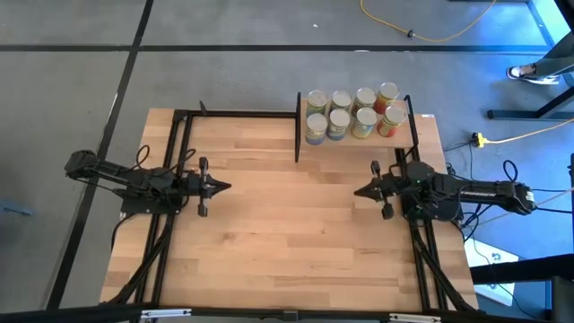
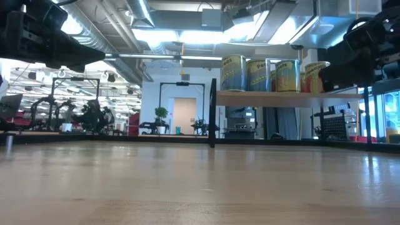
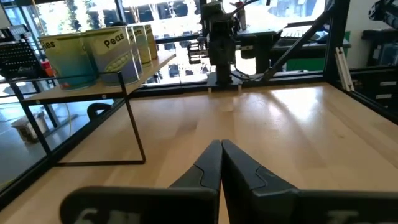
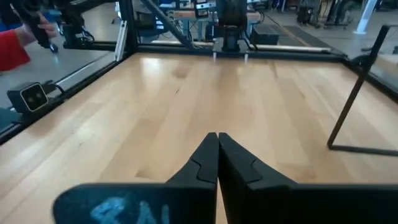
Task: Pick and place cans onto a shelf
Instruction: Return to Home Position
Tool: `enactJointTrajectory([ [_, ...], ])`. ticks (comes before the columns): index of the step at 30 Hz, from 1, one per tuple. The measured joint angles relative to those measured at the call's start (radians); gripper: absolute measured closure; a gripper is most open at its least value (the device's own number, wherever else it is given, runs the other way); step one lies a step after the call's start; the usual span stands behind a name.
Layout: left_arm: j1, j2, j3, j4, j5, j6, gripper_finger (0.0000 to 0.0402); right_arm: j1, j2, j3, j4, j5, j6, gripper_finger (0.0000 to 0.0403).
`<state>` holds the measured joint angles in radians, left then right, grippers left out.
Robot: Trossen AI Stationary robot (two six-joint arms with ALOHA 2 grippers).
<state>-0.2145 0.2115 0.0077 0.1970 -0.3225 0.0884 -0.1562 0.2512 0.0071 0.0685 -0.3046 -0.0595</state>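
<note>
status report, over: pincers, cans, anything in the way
Left pincer shut, empty, hovering at left. Right pincer shut, empty, at right. Eight cans on shelf. Nothing between the pincers.

The pale jointed-wood surface (image 1: 287,224) is smooth with a soft sheen. The small cylindrical tin cans (image 1: 339,121) have shiny silvery metal tops and glossy labels. The light-wood shelf board (image 2: 275,98) looks matt, on thin black metal posts (image 3: 134,124).

My table (image 1: 287,238): light wood, shelf (image 2: 281,98) standing at far right corner. Eight cans (image 1: 340,121) on shelf, two rows of four.
</note>
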Motion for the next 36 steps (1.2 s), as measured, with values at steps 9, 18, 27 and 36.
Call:
enactJointTrajectory([
  [9, 0.0, 0.0, 0.0, -0.005, -0.006, 0.0, 0.0401, 0.0, 0.004, 0.0, 0.001, -0.003, 0.134, 0.0397],
  [18, 0.0, 0.0, 0.0, -0.005, -0.069, 0.0, 0.0401, 0.003, 0.004, 0.0, 0.001, -0.01, 0.133, 0.0397],
  [27, 0.0, 0.0, 0.0, -0.005, -0.069, 0.0, 0.0401, 0.003, 0.004, 0.0, 0.001, -0.011, 0.131, 0.0397],
  [36, 0.0, 0.0, 0.0, -0.005, -0.069, 0.001, 0.0401, 0.003, 0.004, 0.0, 0.001, -0.01, 0.13, 0.0397],
])
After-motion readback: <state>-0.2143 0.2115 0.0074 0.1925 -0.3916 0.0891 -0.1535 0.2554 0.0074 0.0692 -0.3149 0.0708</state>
